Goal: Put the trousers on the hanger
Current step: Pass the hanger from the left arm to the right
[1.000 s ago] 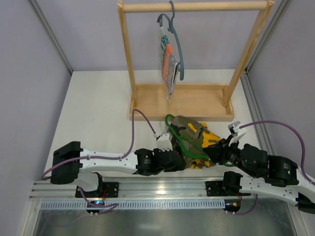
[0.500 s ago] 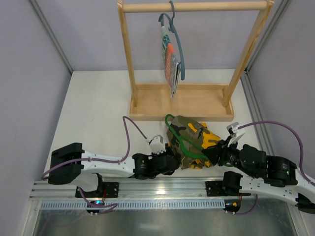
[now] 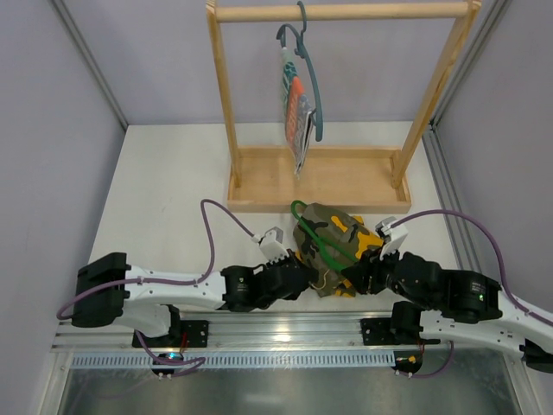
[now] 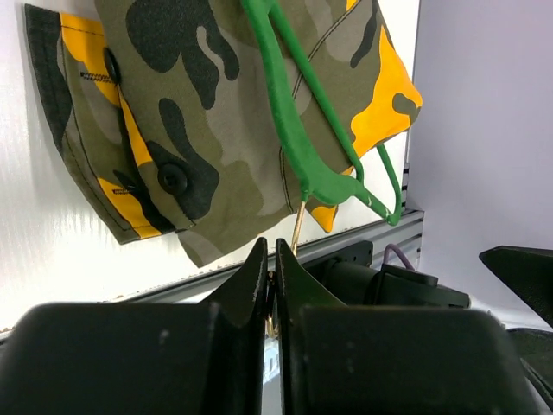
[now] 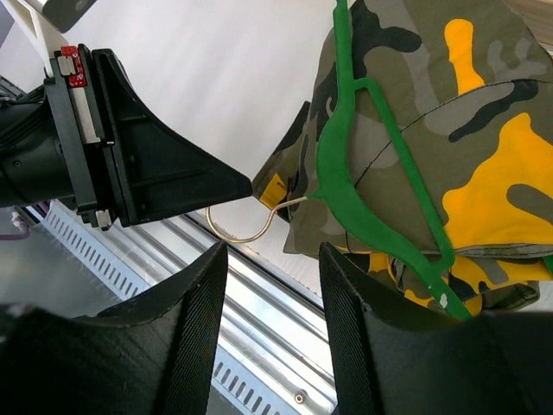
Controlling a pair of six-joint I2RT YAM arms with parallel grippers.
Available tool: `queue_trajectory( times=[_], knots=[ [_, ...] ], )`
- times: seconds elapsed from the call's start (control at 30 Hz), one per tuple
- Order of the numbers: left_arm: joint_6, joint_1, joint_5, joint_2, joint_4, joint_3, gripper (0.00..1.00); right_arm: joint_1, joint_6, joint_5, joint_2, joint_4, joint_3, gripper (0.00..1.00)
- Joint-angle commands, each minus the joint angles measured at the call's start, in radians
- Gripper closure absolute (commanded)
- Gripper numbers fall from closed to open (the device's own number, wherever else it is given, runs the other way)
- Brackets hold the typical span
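**Left gripper pinches the hook of a green hanger lying on bunched camouflage trousers**

From above, the trousers [image 3: 333, 233] lie in a crumpled heap on the white table [image 3: 173, 190]. They sit near the table's front edge, between the two arms and just in front of the base of a wooden rack [image 3: 320, 177]. The cloth is olive green and black camouflage with bright orange-yellow patches.

The hanger [image 5: 333, 164], thin and bright green, lies flat on top of the heap, running diagonally across it. Both of its green bars show over the fabric. Its slim metal hook [image 5: 251, 226] juts out past the near edge of the cloth, above the table and towards the aluminium rail [image 3: 259, 333] that carries the arms.

The left gripper [image 4: 270, 259] reaches in from the left. Its two black fingers are pressed together, pinching the hook's wire between their tips. The right wrist view shows its pointed tip meeting the end of the hook.

The right gripper [image 5: 272, 324] comes in from the right with its jaws spread and nothing between them. It hangs above the hook and the near edge of the trousers.

Farther back, a thicker blue-grey hanger [image 3: 313, 86] hangs from the rack's top bar. It carries a small striped cloth [image 3: 295, 108], well apart from the trousers.
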Motion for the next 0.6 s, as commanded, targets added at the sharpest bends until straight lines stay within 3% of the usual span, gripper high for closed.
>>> queue_trajectory(
  times=[0.0,0.17,0.33,0.57],
  knots=[
    [0.026,0.014,-0.038,-0.025,0.062,-0.009,1.00,0.002,0.008,-0.017,-0.008,0.009,0.003,0.49],
    [0.077,0.083,0.003,-0.045,0.045,0.031,1.00,0.002,-0.018,0.009,0.105,-0.011,0.067,0.32],
    [0.138,0.138,0.025,-0.063,-0.044,0.129,1.00,0.000,-0.107,0.058,0.217,-0.013,0.123,0.31],
    [0.198,0.200,0.049,-0.074,-0.113,0.255,1.00,0.002,-0.225,0.102,0.182,0.061,0.094,0.31]
  ],
)
